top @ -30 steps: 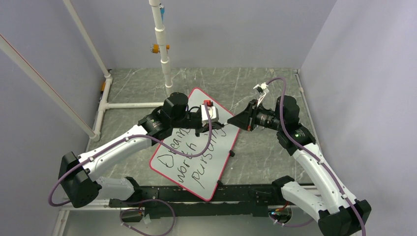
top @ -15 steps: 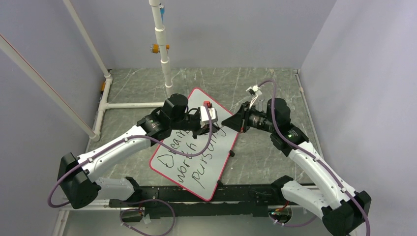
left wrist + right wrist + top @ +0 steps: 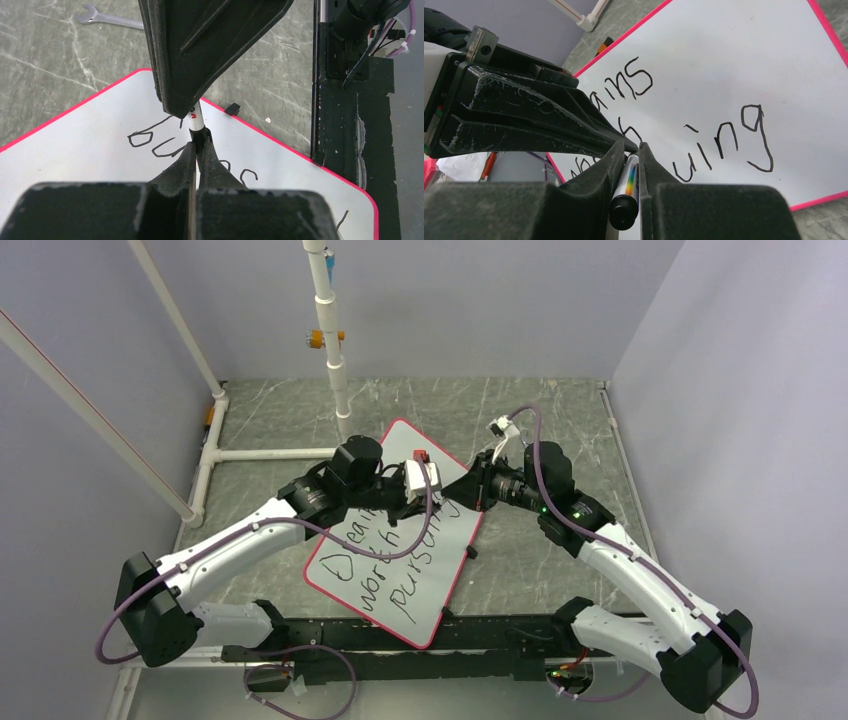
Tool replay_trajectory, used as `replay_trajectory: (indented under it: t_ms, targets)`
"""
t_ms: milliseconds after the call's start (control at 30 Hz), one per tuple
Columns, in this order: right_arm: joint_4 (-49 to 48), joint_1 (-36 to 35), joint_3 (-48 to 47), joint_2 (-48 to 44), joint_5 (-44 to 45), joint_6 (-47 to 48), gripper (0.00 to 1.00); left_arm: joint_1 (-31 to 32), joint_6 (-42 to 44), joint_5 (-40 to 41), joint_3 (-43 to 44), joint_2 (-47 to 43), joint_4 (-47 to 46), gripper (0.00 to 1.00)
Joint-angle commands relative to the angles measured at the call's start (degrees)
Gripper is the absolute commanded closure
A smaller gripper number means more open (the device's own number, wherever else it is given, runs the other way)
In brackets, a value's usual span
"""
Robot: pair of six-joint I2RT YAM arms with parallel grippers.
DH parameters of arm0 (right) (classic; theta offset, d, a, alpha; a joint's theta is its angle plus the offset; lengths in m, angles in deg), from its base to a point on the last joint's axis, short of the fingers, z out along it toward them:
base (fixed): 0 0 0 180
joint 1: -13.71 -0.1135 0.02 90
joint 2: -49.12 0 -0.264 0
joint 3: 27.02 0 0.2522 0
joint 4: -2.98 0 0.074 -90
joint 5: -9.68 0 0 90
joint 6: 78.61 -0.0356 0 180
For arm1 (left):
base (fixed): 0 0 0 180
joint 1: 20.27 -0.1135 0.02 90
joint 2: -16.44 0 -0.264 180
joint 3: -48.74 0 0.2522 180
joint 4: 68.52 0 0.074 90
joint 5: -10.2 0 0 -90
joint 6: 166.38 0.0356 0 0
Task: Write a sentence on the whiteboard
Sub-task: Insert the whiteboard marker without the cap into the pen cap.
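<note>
While looking down from overhead, noted whiteboard [image 3: 398,440] lying askew at frame centre on marbled tabletop [image 3: 540,410], with sentence [image 3: 385,565] "Dreams worth pursuing" across its lower half. Found left gripper [image 3: 200,145] and right gripper [image 3: 630,150] meeting tip to tip over board's upper right edge, both sets of jaws pinching one marker pen [image 3: 626,185] from opposite ends.

White whiteboard [image 3: 403,438] with thin red rim. On it, the sentence [image 3: 395,560] in black lettering. Over it, a marker [image 3: 628,187]: white barrel, rainbow band, black end. Under it, the table [image 3: 530,560]: grey-green marbling, white veins.
</note>
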Motion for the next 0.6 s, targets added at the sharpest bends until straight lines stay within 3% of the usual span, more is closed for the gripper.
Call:
replay_trajectory:
  t_ms: [0, 233, 433, 567]
  targets:
    - [-0.9, -3.1, -2.8, 0.7, -3.5, -2.7, 1.00, 1.7, 0.1, -4.5, 1.9, -2.3, -16.2, 1.00]
    - [16.0, -3.0, -9.2, -1.9, 14.8, 1.6, 1.00, 1.7, 3.9, 0.2, 3.8, -0.2, -10.8, 1.00]
    - [25.7, -2.4, -13.1, -3.2, 24.8, 2.6, 1.00, 1.8, 5.4, 3.1, 3.7, -0.3, -9.9, 0.70]
    - [31.7, -1.9, -16.5, -2.2, 29.9, 3.5, 1.00, 1.8, 6.3, 3.8, 4.3, 0.1, -8.3, 0.59]
